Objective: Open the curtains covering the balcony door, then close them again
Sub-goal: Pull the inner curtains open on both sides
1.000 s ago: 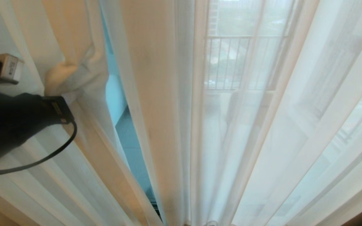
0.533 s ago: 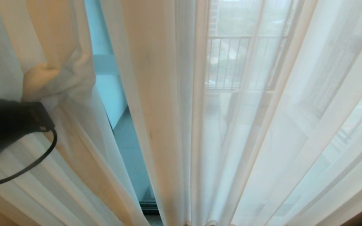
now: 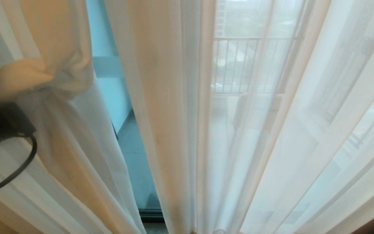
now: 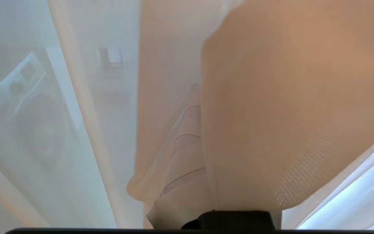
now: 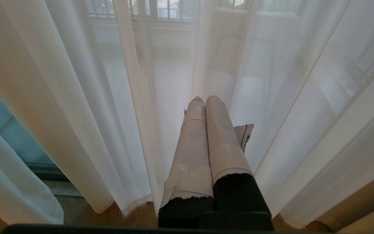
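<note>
With our left hand point(image 4: 203, 152) apparently pinching the curtains point(image 3: 57, 74) beside the balcony door point(image 3: 118, 97), the sheer fabric could have slipped free.

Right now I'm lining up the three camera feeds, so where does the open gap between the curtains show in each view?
Head view: the gap runs left of centre, top to bottom, blue-green glass behind.
Left wrist view: not clearly in it; gathered fabric fills it.
Right wrist view: a sliver at the picture's left edge.
Shared landmark: the balcony railing, also seen through the sheer cloth in the right wrist view.
</note>
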### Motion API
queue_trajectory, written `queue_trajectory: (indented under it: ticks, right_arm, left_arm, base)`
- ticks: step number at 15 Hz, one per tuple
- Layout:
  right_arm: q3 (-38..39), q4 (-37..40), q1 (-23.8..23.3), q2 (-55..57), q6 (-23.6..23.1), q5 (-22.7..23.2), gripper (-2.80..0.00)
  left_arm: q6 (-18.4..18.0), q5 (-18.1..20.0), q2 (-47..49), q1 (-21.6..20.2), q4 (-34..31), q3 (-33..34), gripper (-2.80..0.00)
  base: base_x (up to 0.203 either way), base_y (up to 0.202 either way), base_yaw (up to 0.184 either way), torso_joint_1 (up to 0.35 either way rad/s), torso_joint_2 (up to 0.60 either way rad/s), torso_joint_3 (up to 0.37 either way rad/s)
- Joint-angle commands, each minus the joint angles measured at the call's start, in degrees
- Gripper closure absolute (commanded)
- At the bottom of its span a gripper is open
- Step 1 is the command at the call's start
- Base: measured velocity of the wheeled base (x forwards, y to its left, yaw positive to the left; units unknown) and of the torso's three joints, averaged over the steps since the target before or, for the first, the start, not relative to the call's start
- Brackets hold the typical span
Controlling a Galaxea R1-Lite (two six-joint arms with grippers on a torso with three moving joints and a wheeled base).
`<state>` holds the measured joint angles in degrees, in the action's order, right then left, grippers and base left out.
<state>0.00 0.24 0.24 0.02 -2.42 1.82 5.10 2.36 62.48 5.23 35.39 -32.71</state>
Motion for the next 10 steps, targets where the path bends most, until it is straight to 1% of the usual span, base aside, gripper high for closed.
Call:
queue_trajectory:
  ticks: [1,3,7,8,10]
  right_arm:
    - [0.00,0.02,0.02,-0.02,-0.04,0.03,0.00]
    - [0.00,0.02,0.02,-0.02,-0.04,0.03,0.00]
    - [0.00,0.02,0.02,-0.02,-0.04,0.03,0.00]
    - [0.00,-0.04,0.02,-0.02,-0.04,0.03,0.00]
    - [0.00,0.02,0.02,-0.02,-0.04,0.03,0.00]
  left_arm:
    - [-1.31,0.09,-2.39,0.04,0.21,0.92,0.00]
    - [-2.34,0.15,-4.01,0.07,0.29,2.45,0.00]
    - [-2.37,-0.02,-6.04,-0.04,0.29,3.91,0.00]
    - [-2.41,-0.41,-6.32,-0.04,0.29,4.10,0.00]
    - [-2.70,-3.13,-6.57,-0.04,0.24,4.49,0.00]
  base:
    - [0.000,0.000,0.000,0.000,0.00,0.000]
    - [0.000,0.000,0.000,0.000,0.00,0.000]
    - [0.000,0.000,0.000,0.000,0.00,0.000]
    - [0.000,0.000,0.000,0.000,0.00,0.000]
    - [0.000,0.000,0.000,0.000,0.00,0.000]
